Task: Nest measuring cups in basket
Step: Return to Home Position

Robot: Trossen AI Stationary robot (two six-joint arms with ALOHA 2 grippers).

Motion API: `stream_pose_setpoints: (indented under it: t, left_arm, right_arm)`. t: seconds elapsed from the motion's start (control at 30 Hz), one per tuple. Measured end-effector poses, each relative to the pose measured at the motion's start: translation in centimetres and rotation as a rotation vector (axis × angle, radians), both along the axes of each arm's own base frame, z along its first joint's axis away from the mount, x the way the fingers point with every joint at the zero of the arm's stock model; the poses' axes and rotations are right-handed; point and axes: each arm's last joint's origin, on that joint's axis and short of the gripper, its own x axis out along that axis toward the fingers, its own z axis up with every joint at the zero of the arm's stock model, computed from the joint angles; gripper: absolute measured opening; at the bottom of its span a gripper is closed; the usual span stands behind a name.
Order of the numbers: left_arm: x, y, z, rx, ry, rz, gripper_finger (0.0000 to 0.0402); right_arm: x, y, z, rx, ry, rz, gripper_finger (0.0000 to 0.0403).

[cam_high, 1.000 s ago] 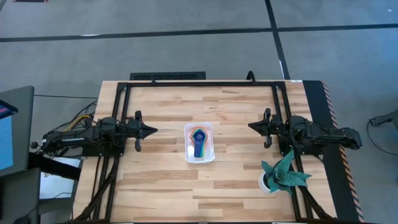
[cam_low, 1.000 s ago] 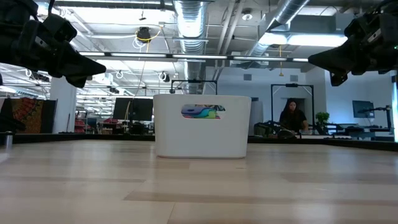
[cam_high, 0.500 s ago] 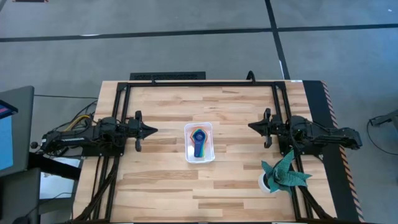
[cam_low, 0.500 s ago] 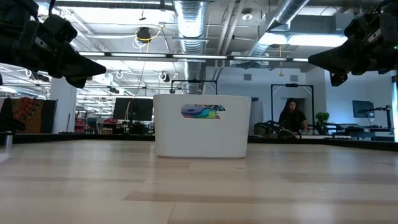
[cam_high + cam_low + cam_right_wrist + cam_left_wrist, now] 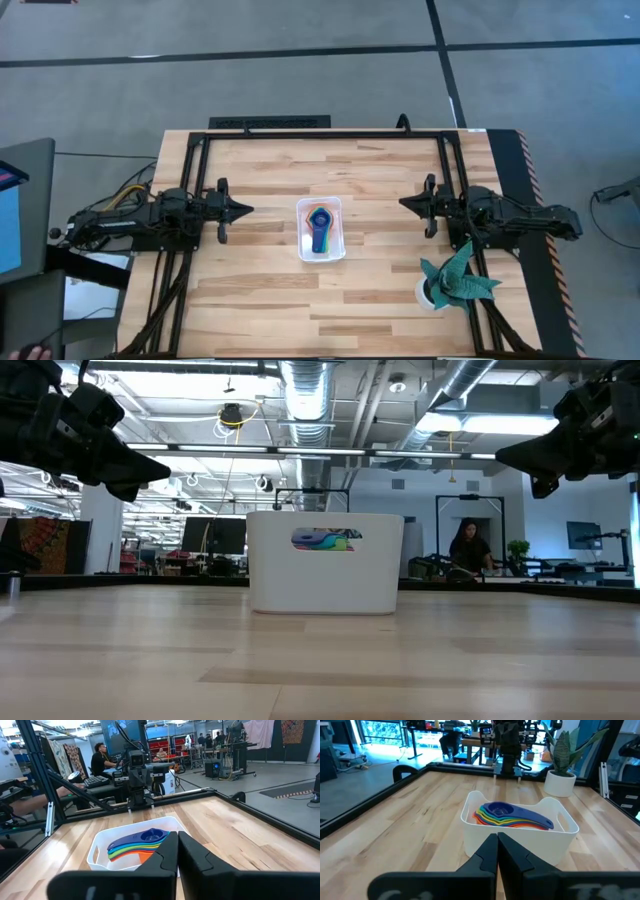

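Cups (image 5: 319,228), nested, lying in basket (image 5: 321,199) at centre of surface (image 5: 270,290). Left end effector (image 5: 245,210) and right end effector (image 5: 405,203): closed, empty, raised well apart either side. Nothing has shifted over the last second; task judged complete, arms home.

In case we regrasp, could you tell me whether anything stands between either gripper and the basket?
Nothing visible does. Only bare table lies between the basket, with the measuring cups nested inside, and the left gripper and right gripper. The paper plant stands off to one side.
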Motion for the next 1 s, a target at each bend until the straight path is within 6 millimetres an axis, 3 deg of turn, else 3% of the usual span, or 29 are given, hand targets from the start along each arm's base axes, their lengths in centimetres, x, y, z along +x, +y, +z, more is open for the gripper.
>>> stream_pose_setpoints:
  t: [1.0]
  left_arm:
    - [0.00, 0.00, -0.01, 0.000, 0.000, 0.000, 0.0000]
  right_arm:
    - [0.00, 0.00, -0.01, 0.000, 0.000, 0.000, 0.0029]
